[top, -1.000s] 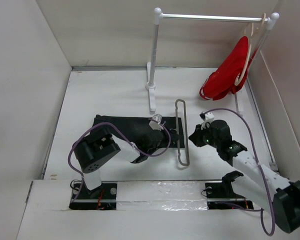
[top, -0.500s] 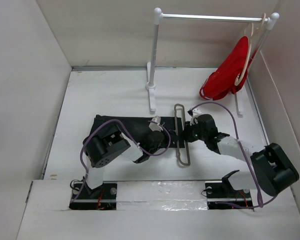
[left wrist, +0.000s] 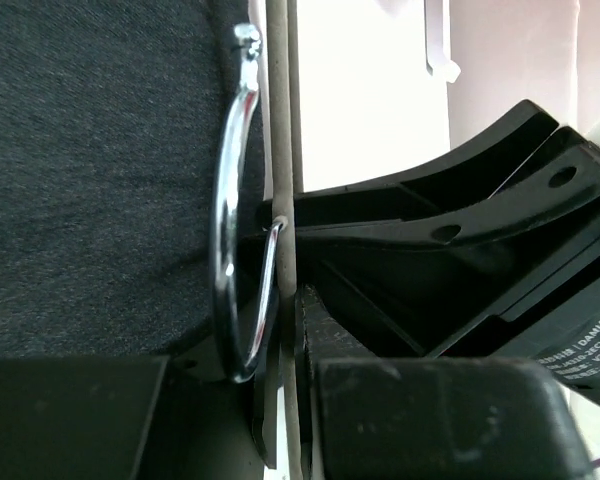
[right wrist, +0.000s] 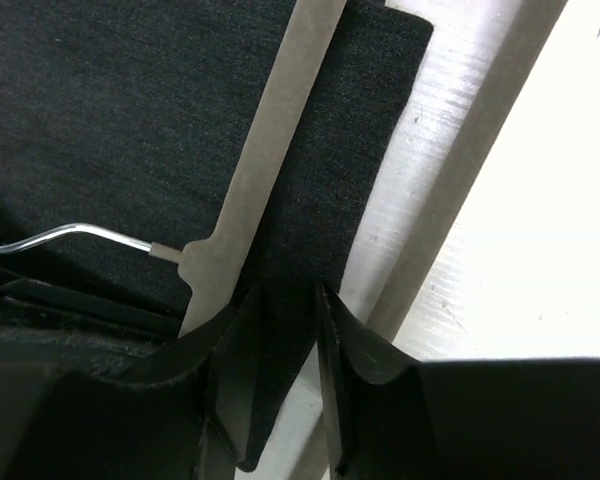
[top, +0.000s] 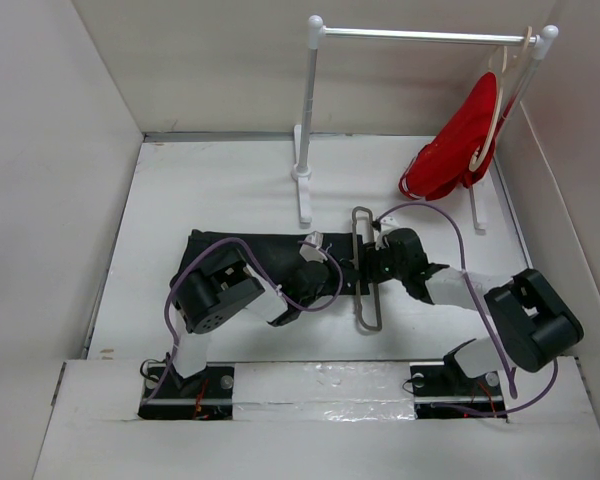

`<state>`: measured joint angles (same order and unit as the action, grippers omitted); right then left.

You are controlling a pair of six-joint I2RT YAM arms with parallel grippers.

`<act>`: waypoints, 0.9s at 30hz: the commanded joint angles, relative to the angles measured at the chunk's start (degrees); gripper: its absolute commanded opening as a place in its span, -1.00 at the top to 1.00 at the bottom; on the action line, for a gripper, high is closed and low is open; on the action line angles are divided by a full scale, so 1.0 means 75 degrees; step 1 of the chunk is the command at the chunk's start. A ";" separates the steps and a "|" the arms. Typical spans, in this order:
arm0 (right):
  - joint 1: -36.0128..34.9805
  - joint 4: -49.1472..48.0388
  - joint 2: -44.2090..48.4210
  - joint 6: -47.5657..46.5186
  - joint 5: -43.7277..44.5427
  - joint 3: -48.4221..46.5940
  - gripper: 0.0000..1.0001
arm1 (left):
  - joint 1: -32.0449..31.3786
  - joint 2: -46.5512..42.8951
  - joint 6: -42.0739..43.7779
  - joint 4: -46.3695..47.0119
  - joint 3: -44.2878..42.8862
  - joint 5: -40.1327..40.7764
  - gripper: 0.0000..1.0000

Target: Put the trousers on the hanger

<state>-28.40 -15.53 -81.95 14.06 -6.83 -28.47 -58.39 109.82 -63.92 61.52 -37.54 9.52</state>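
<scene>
Crosswise, the hanger [right wrist: 270,150] lies across the trousers [right wrist: 130,100] near their right end; right claw [right wrist: 287,297] is open around that hem; left claw [top: 321,268]: grip cannot be told.

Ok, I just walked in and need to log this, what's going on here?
Both arms meet where the black trousers lie flat, the grey hanger resting across one end. The right gripper has its fingers either side of that cloth end; the left gripper sits by the hanger's hook. The trousers aren't hung yet.
</scene>
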 commanded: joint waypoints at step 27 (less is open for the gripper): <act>-0.0326 -0.1703 -0.0512 0.0714 0.0007 0.0608 0.90 | 0.0180 0.0146 0.0308 0.0634 0.0118 0.0114 1.00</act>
<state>-30.39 -27.27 -85.93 17.65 -5.23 -25.91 -57.34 111.04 -63.51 64.10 -37.47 9.98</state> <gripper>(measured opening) 0.085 0.047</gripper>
